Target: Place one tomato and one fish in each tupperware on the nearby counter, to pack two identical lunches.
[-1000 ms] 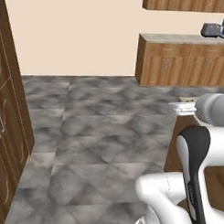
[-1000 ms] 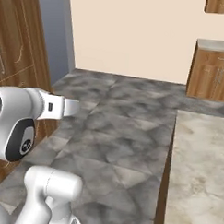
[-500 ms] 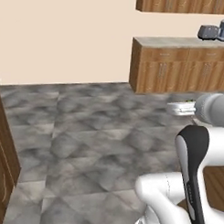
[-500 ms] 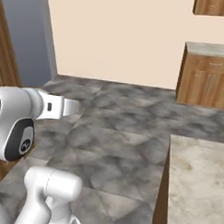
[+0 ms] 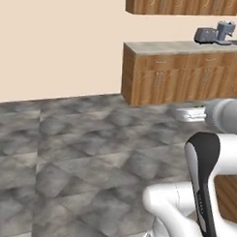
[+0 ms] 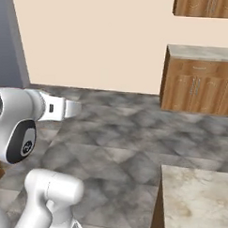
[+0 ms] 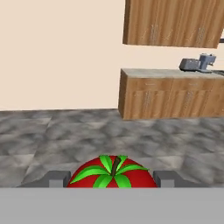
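A red tomato [image 7: 113, 175] with a green stem sits between my gripper's [image 7: 113, 178] two grey fingertips at the bottom of the hand view; the gripper is shut on it, one fingertip [image 7: 56, 178] on each side. The hand looks out level over the grey tiled floor toward a far wall. In the right base view a corner of the beige marbled counter [image 6: 196, 199] shows at the lower right, bare where I see it. The fish and the tupperware are out of view.
Wooden base cabinets [image 5: 184, 79] with a stone top stand against the far wall, a toaster and a coffee machine [image 5: 215, 33] on them, wall cabinets above. Grey tiled floor [image 5: 90, 139] lies open ahead. My white arm [image 5: 205, 191] rises at the lower right of the left base view.
Both base views have swung: the wooden cabinet at the left has slid almost out of view and the far cabinets have shifted left, so the base is turning. The arm's pose is unchanged.
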Robot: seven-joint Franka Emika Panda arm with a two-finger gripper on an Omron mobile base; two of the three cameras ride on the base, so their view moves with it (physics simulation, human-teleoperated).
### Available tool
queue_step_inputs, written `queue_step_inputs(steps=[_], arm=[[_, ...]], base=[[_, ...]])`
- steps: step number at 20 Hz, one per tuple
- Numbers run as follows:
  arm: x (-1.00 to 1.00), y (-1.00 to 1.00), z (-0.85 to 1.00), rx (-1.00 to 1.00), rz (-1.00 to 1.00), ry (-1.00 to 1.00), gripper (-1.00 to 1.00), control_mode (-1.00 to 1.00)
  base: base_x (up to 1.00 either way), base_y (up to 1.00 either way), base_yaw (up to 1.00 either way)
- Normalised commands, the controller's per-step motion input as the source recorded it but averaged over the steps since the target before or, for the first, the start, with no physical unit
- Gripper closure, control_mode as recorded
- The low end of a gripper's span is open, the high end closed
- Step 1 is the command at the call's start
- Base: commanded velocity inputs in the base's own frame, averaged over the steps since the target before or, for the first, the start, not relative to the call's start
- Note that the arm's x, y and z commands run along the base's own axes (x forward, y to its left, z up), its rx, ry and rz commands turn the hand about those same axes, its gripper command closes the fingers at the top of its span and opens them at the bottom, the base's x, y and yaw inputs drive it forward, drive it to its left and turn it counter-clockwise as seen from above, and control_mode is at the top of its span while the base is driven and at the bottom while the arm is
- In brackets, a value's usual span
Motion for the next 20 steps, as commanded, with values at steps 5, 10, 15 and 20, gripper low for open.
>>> queue_step_inputs(steps=[5, 10, 15, 20], arm=[[0.0, 0.0, 0.0, 0.0, 0.0, 0.0, 1.0, 1.0], [0.0, 0.0, 0.0, 0.0, 0.0, 0.0, 1.0, 1.0], [0.0, 0.0, 0.0, 0.0, 0.0, 0.0, 1.0, 1.0], [0.0, 0.0, 0.0, 0.0, 0.0, 0.0, 1.0, 1.0]], base=[[0.51, 0.0, -0.33], [0.55, 0.02, -0.36], [0.77, 0.1, -0.45], [0.69, 0.19, -0.6]])
